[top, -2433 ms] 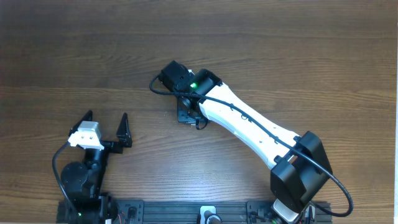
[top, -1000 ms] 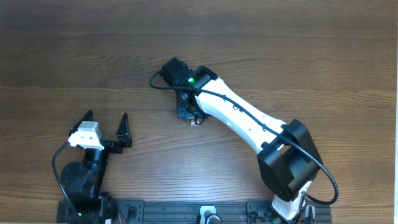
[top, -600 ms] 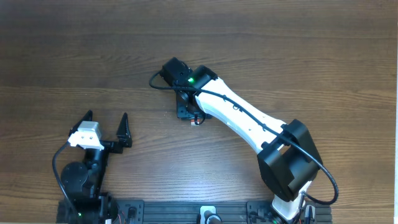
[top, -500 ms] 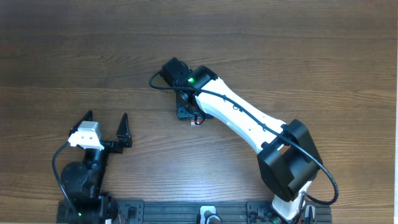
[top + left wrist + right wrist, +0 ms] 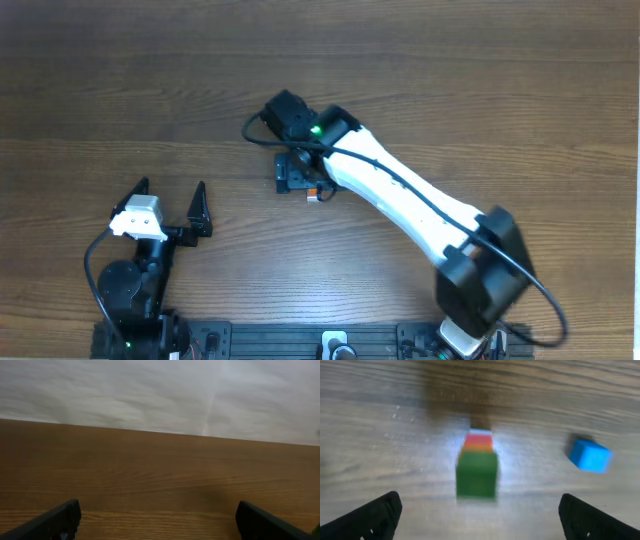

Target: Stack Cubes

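The right gripper (image 5: pixel 480 510) is hanging wide open and empty, with the green cube (image 5: pixel 476 474) sitting dead ahead between its fingers atop an orange cube (image 5: pixel 480 442). The blue cube (image 5: pixel 590 455) is lying off to one side, apart. They're looking light, rigid and smooth-faced, so I'm judging a gentle, square pinch on two opposite flat sides. Since half a second ago the right arm's elbow is swinging outward, easing the gripper back. The left gripper (image 5: pixel 171 188) is idling open, empty.
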